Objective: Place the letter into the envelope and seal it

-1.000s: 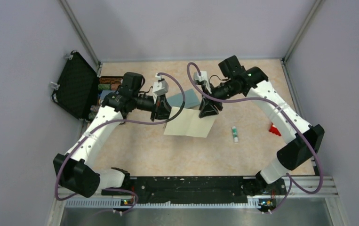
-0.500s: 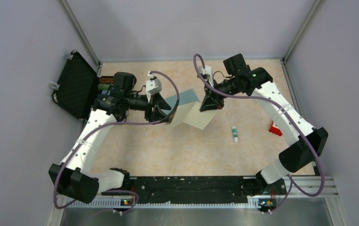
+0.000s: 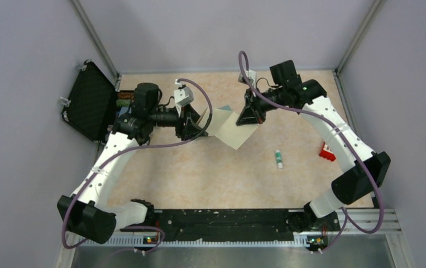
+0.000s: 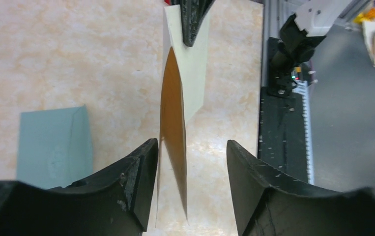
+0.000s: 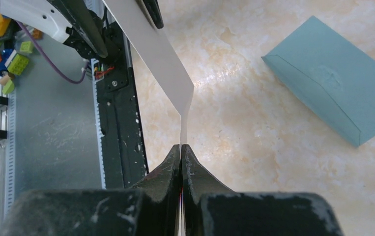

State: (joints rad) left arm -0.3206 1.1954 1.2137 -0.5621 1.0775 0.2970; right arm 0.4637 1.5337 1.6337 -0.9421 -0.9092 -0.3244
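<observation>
The letter (image 3: pixel 230 129), a beige sheet, hangs bent above the table between my two grippers. My right gripper (image 3: pixel 248 118) is shut on its far edge, and in the right wrist view the letter (image 5: pixel 156 54) rises from the closed right gripper (image 5: pixel 181 146). My left gripper (image 3: pixel 199 125) is open at the sheet's other end. In the left wrist view the letter (image 4: pixel 173 113) runs edge-on through the left gripper (image 4: pixel 191 147), close to the left finger and not pinched. The teal envelope (image 4: pixel 52 142) lies flat on the table beneath, also seen as the envelope (image 5: pixel 332 78) and envelope (image 3: pixel 221 109).
A glue stick (image 3: pixel 278 158) lies right of centre on the table, with a small red object (image 3: pixel 326 152) further right. An open black case (image 3: pixel 90 100) stands at the left edge beside coloured items (image 3: pixel 125 100). The black mounting rail (image 3: pixel 221 218) spans the near edge.
The letter was held up by the left gripper a second ago; the right gripper has shut on it and lifted it up and back. The left gripper has let go and stands open around its edge.
</observation>
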